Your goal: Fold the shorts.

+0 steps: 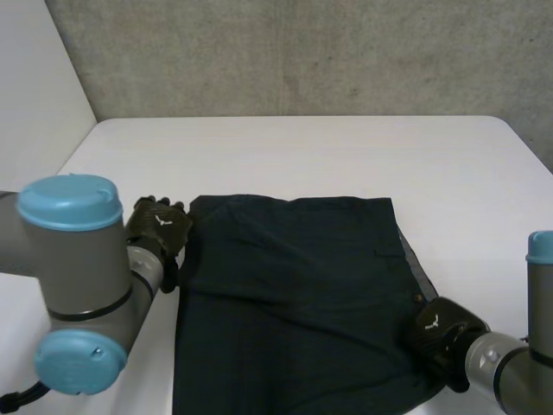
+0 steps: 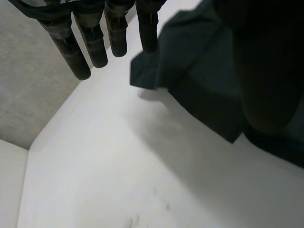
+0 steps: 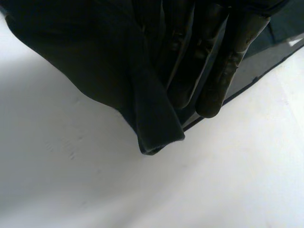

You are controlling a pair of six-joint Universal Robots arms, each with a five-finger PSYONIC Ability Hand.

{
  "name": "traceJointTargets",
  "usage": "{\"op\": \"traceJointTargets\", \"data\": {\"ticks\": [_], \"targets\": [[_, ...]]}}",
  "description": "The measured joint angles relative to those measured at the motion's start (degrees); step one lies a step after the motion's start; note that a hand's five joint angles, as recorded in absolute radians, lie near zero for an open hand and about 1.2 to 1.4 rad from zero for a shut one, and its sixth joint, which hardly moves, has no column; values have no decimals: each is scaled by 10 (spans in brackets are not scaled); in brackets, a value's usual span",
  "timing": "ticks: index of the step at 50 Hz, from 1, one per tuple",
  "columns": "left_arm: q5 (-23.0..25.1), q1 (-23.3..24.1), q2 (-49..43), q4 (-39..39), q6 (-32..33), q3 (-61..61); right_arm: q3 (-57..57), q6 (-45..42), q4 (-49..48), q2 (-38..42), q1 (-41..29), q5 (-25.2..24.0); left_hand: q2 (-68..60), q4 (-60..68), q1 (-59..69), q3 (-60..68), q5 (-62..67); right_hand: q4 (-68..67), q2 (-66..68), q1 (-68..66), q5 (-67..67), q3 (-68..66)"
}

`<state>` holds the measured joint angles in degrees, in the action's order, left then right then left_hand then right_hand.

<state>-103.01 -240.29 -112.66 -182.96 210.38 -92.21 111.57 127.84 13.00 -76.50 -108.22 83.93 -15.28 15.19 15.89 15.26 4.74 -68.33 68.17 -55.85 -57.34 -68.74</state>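
Observation:
The dark shorts lie flat on the white table, folded into a rough rectangle. My left hand rests on the table just beside their far left corner. In the left wrist view its fingers are straight and the corner of the shorts lies free by the fingertips, not gripped. My right hand sits at the near right edge of the shorts. In the right wrist view its fingers press a fold of the shorts, whose edge is lifted a little off the table.
Bare white tabletop stretches beyond the shorts up to a grey wall. The table's left edge runs close to my left arm.

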Motion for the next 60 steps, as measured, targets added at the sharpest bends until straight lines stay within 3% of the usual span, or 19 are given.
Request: {"op": "traceJointTargets", "data": {"ticks": [7,15,23,40,42,44,45,46,47,48,52,53,60], "targets": [[22,5,96,12,-96,-50,-49,83,5,1,41,-73,0,0,0,0,0,0,0,0,0,0],[109,30,189,93,-230,-100,-104,225,4,18,85,-178,0,0,0,0,0,0,0,0,0,0],[131,60,180,178,-278,-119,-119,262,-5,38,97,-201,0,0,0,0,0,0,0,0,0,0],[62,134,79,184,-272,-145,-101,252,-46,35,105,-132,-2,3,3,3,4,0,0,0,0,0],[54,140,63,172,-272,-141,-95,248,-46,34,105,-128,-195,196,168,194,199,0,0,0,0,0],[48,141,57,158,-271,-138,-93,244,-46,33,105,-128,-234,237,172,234,240,0,0,0,0,0],[42,141,53,144,-269,-135,-92,240,-45,32,104,-128,-338,366,214,355,367,0,0,0,0,0],[40,141,52,139,-269,-133,-92,239,-45,32,104,-129,-338,366,214,355,367,0,0,0,0,0],[32,140,50,120,-264,-125,-91,234,-44,30,103,-129,-468,490,242,487,491,0,0,0,0,0],[32,140,50,120,-264,-125,-91,234,-44,30,103,-129,-468,490,242,487,491,0,0,0,0,0],[4,129,44,54,-208,-75,-103,210,-46,13,96,-127,-527,529,302,525,530,0,0,0,0,0],[1,123,42,45,-192,-61,-108,206,-48,9,94,-126,-532,531,488,527,530,0,0,0,0,0],[-9,70,-22,11,-69,81,-185,193,-92,12,69,-108,-533,531,489,528,530,0,0,0,0,0]]}}
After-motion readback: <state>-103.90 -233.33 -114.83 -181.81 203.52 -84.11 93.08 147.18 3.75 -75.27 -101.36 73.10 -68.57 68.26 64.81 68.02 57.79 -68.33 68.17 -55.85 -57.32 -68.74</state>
